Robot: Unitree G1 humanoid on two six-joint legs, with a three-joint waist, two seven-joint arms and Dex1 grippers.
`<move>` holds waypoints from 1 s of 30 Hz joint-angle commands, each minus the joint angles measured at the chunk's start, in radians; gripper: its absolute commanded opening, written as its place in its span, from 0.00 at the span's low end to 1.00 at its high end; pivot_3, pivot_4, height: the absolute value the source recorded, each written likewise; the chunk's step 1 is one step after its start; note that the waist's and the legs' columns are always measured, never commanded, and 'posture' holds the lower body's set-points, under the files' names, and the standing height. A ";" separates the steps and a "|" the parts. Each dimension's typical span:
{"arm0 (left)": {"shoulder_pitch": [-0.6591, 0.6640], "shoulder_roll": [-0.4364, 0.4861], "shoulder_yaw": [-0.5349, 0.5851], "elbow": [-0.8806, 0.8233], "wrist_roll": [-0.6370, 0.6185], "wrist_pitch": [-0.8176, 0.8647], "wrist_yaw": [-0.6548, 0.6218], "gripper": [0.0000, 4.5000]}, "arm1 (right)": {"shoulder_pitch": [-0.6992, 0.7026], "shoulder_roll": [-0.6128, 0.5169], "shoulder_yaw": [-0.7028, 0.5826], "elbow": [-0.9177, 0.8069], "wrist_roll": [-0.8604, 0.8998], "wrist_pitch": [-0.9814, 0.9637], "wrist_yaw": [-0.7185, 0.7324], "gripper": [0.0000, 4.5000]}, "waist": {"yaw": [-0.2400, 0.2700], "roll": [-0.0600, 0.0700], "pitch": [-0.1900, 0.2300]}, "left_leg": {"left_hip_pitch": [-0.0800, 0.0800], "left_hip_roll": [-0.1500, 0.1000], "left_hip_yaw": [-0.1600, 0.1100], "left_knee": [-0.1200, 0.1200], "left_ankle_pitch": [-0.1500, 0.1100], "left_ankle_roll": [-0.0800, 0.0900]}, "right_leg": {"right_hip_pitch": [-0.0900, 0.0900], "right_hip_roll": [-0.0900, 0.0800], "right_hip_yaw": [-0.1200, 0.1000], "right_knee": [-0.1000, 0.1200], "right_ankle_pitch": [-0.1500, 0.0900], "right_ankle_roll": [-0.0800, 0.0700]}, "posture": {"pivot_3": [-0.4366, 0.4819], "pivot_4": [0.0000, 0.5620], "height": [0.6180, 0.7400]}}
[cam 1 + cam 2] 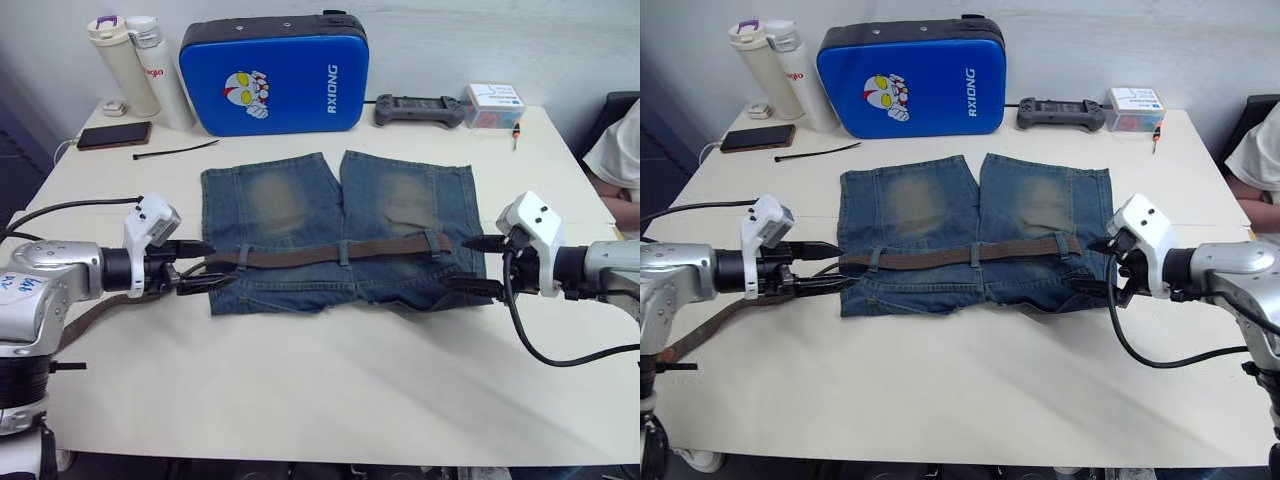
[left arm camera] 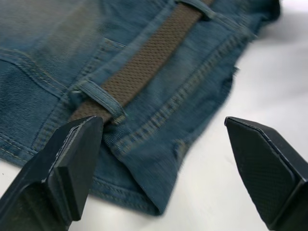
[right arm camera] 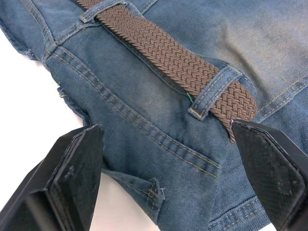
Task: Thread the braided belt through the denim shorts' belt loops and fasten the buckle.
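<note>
A wide pale table (image 1: 330,400) carries a pair of denim shorts (image 1: 300,205) laid flat near its middle, legs pointing away from the robot and waistband nearest it. A braided belt (image 1: 330,252), dark brown, runs across the waistband through several belt loops (image 1: 343,252); its leading end sits just past a loop on the robot's right side of the shorts, while the long unthreaded tail hangs off the left side and trails under the left arm toward the table edge. The buckle is not clear enough to place. Behind the shorts stand a blue case (image 1: 275,78), two bottles, a phone, a black cable tie, a controller and a small box. The main risk, judged from this layout, is that pulling the belt will drag the loose shorts along with it and bunch the waistband, because neither end effector is pinning the cloth; the woven tip could also snag on a loop edge, or a finger could pinch denim instead of strap. The left end effector (image 1: 197,268) reaches in level from the left, fingers spread apart at the waistband's corner, holding nothing. The right end effector (image 1: 478,264) mirrors it from the right, fingers likewise apart, straddling the shorts' edge close to the belt's end.
</note>
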 commanded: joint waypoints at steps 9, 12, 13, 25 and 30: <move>-0.266 -0.124 -0.069 0.308 0.060 0.067 0.168 0.99 | -0.267 0.114 0.051 0.475 -0.154 -0.144 -0.002 1.00 | -0.006 0.000 0.000 | 0.000 0.000 0.004 0.000 0.004 -0.007 | -0.003 0.001 0.002 0.004 0.000 0.000 | 0.48 0.27 1.00; -0.315 -0.129 -0.091 0.387 0.054 0.109 0.149 0.99 | -0.324 0.162 0.076 0.573 -0.147 -0.112 0.049 1.00 | -0.007 0.000 0.000 | -0.001 0.000 0.006 -0.001 0.004 -0.007 | -0.005 0.002 0.004 0.007 0.000 0.000 | 0.48 0.27 1.00; -0.334 -0.135 -0.097 0.421 0.047 0.129 0.139 0.99 | -0.346 0.181 0.081 0.607 -0.138 -0.092 0.067 1.00 | -0.007 0.000 0.000 | -0.001 0.000 0.006 -0.001 0.004 -0.007 | -0.006 0.002 0.004 0.007 0.000 0.000 | 0.48 0.27 1.00; -0.450 -0.142 -0.258 0.605 0.051 0.259 -0.020 1.00 | -0.507 0.325 0.097 0.910 -0.135 0.072 0.180 0.94 | -0.007 0.000 0.000 | -0.014 0.000 0.011 0.006 0.005 -0.009 | -0.020 0.002 0.009 0.016 0.000 0.001 | 0.48 0.27 1.00; -0.443 -0.132 -0.284 0.588 0.056 0.257 -0.058 0.60 | -0.493 0.324 0.083 0.865 -0.119 0.093 0.220 0.47 | -0.009 0.000 0.000 | -0.013 0.000 0.011 0.006 0.005 -0.009 | -0.021 0.002 0.009 0.017 0.000 0.001 | 0.48 0.27 1.00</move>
